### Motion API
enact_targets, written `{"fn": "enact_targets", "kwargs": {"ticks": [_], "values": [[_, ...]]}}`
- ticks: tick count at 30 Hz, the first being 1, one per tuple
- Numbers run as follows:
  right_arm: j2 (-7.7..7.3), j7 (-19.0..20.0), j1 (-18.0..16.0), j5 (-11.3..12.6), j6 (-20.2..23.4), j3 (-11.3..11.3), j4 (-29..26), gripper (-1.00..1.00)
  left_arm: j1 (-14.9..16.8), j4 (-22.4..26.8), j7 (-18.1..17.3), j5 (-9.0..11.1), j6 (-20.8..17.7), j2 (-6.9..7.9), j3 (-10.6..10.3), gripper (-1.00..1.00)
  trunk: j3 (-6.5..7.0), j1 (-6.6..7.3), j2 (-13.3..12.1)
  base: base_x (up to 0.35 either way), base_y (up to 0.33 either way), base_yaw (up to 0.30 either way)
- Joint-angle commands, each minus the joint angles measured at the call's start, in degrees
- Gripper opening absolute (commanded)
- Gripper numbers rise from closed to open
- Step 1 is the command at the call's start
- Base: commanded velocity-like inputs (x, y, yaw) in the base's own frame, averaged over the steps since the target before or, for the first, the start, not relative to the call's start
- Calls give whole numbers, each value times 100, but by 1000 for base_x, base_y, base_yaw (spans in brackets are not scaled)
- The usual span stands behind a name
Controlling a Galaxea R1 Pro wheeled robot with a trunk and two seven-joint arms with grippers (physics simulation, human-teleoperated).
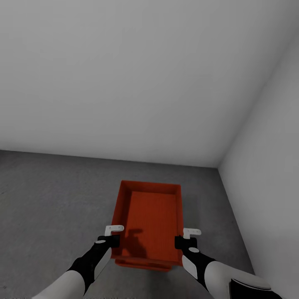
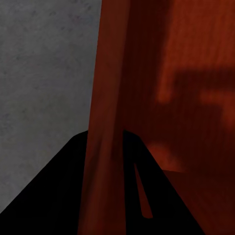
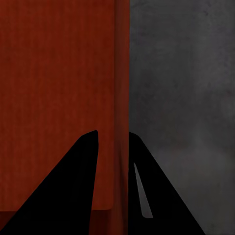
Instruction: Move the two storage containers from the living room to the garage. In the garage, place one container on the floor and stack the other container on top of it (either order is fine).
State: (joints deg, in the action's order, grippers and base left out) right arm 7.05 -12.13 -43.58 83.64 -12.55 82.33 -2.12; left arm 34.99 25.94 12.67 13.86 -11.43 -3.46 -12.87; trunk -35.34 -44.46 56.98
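Note:
One orange-red storage container (image 1: 153, 211) hangs low over the garage's dark grey floor (image 1: 50, 199), its long side pointing away from me. My left gripper (image 1: 114, 236) is shut on its left wall near the near end, and that wall runs between the fingers of the left gripper (image 2: 105, 134) in the left wrist view. My right gripper (image 1: 182, 238) is shut on the right wall, which the right gripper (image 3: 113, 133) straddles over the ribbed bottom (image 3: 58, 88). A second orange-red edge (image 1: 141, 264) peeks out under the near end. I cannot tell if it is the other container.
A pale grey wall (image 1: 124, 83) rises straight ahead and another (image 1: 270, 174) stands close on the right, meeting in a corner just beyond the container. Open grey floor stretches to the left (image 2: 44, 73) and a narrower strip to the right (image 3: 181, 88).

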Motion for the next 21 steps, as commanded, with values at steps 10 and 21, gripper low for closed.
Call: {"fn": "enact_targets", "kwargs": {"ticks": [10,21], "values": [[-148,-17,-1,47,-2,72,133,-100,7,192,76,64,-26,12,65,-100,-97,0,4,0,0,0],[-149,-17,-1,47,-2,73,133,-100,7,192,71,66,-26,12,65,-100,-198,0,4,0,0,0]]}}
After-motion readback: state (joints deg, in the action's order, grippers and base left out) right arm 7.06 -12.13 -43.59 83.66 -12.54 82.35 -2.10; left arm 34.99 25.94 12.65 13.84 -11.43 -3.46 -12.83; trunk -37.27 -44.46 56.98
